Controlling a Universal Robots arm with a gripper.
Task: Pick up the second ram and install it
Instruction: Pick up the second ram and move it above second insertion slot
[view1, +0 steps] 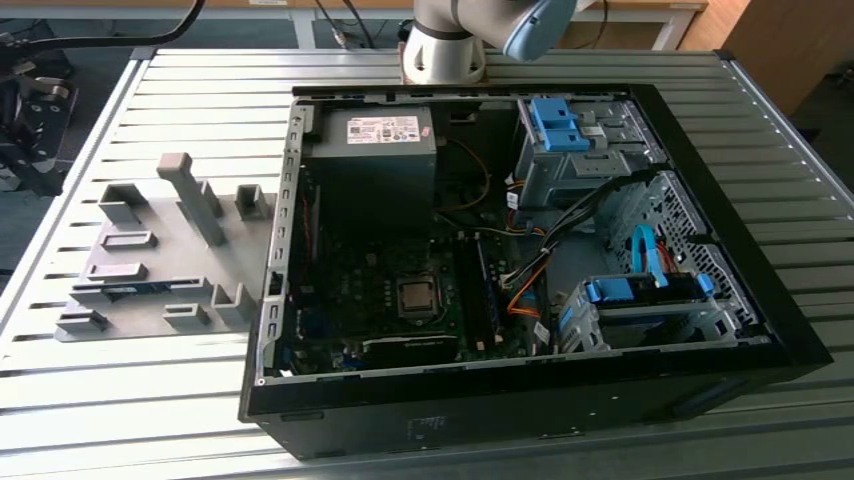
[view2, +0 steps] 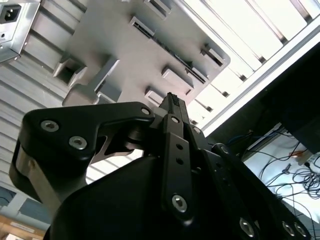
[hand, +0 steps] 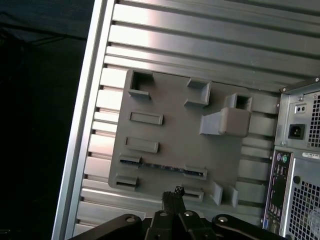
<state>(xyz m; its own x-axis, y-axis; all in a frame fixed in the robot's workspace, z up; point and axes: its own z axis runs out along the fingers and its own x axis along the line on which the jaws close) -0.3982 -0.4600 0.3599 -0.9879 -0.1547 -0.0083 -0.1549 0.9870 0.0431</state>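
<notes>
We note the table (view1: 174, 90) under the computer case (view1: 534, 410): ribbed bare metal, brushed, with a bright sheen. The case shell is black, matt and smooth. Inside the case, the power supply (view1: 374, 150) is dull grey sheet metal with a paper label, and the drive latches (view1: 558, 125) are bright blue, slightly glossy plastic. Beside the case, the holder plate (hand: 170, 135) is matt grey plastic. In it, the second ram (hand: 162, 166) shows as a dark, dull strip. The gripper (view2: 171, 97) is matt black with shiny metal screw heads.
</notes>
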